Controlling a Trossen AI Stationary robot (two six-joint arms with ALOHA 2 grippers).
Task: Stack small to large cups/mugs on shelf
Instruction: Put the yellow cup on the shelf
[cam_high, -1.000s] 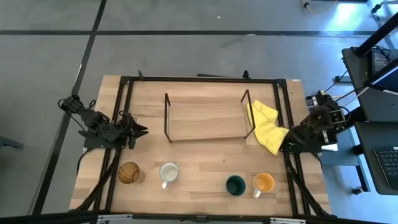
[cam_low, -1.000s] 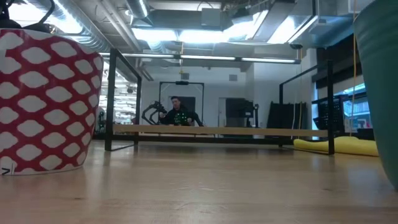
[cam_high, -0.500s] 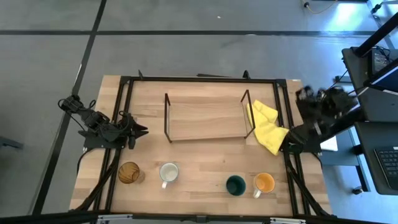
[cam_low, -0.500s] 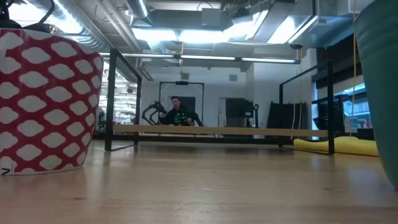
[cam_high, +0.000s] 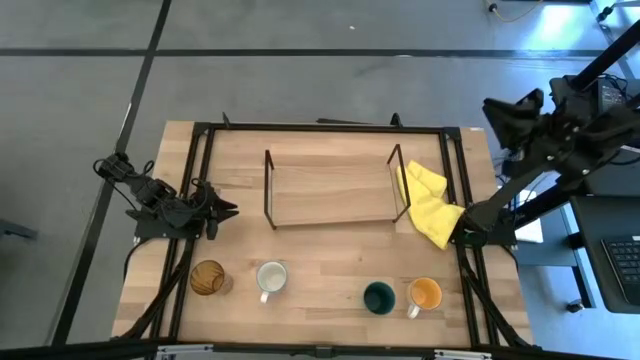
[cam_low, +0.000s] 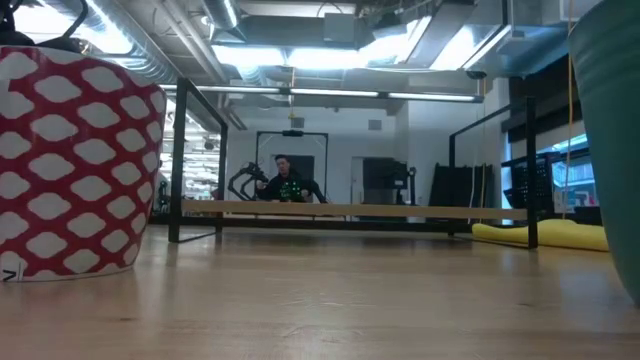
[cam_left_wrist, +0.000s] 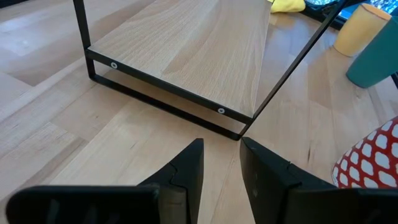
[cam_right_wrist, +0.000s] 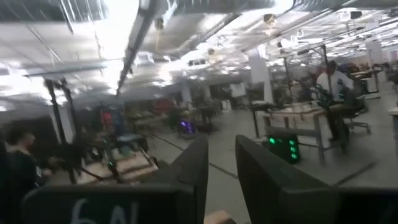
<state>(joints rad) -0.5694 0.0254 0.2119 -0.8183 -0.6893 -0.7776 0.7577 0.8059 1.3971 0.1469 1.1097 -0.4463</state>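
Four empty cups (cam_high: 272, 277) stand in a row; left gripper (cam_left_wrist: 221, 147) and right gripper (cam_right_wrist: 222, 144) gape slightly.

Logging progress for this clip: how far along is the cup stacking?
Nothing is done: the shelf is bare, and the amber glass, white mug, green cup and orange mug stand in a row at the table's front. Nothing is in hand: the left end effector rests beside the shelf, the right end effector is raised off the table. All four placements remain.
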